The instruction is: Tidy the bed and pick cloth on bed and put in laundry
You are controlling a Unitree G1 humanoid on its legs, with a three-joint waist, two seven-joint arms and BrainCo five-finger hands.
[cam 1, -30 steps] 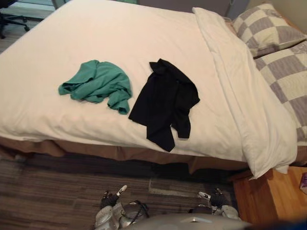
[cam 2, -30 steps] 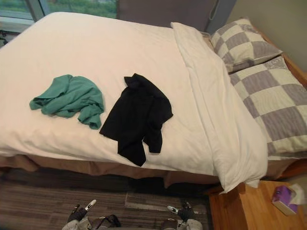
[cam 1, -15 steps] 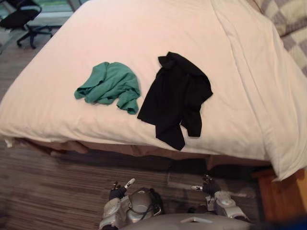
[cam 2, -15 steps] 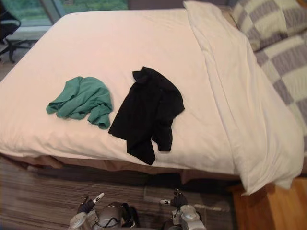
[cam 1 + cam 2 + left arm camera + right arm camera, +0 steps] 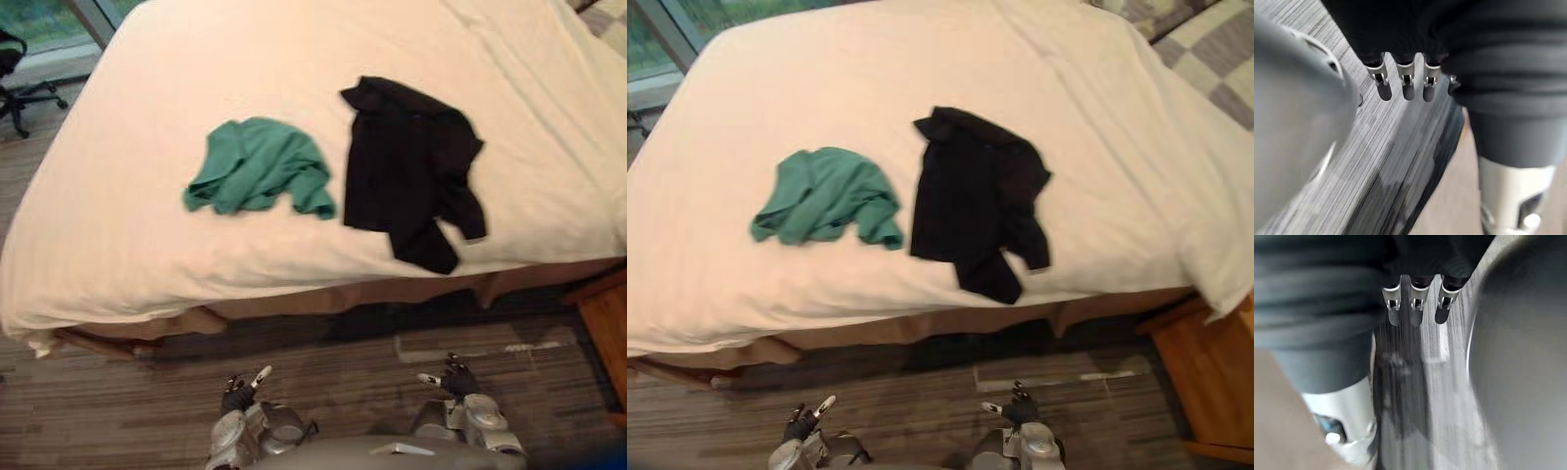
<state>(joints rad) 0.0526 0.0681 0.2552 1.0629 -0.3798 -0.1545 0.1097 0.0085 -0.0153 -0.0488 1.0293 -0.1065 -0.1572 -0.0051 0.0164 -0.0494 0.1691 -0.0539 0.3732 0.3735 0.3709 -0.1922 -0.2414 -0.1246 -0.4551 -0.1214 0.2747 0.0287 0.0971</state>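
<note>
Currently both cloths lie on the bed (image 5: 147,78), neither one in a hand. Green cloth (image 5: 260,166) sits crumpled at 11 o'clock of the head view. Black cloth (image 5: 409,171) is just beside it at its 3 o'clock, lower end near the bed's near edge. Left hand (image 5: 238,395) hangs at 7 o'clock over the floor (image 5: 118,411), fingers (image 5: 1406,81) straight and loose, holding nothing. Right hand (image 5: 453,377) at 5 o'clock is the same: fingers (image 5: 1418,303) relaxed, empty. Wooden stand (image 5: 1205,382) at 4 o'clock.
</note>
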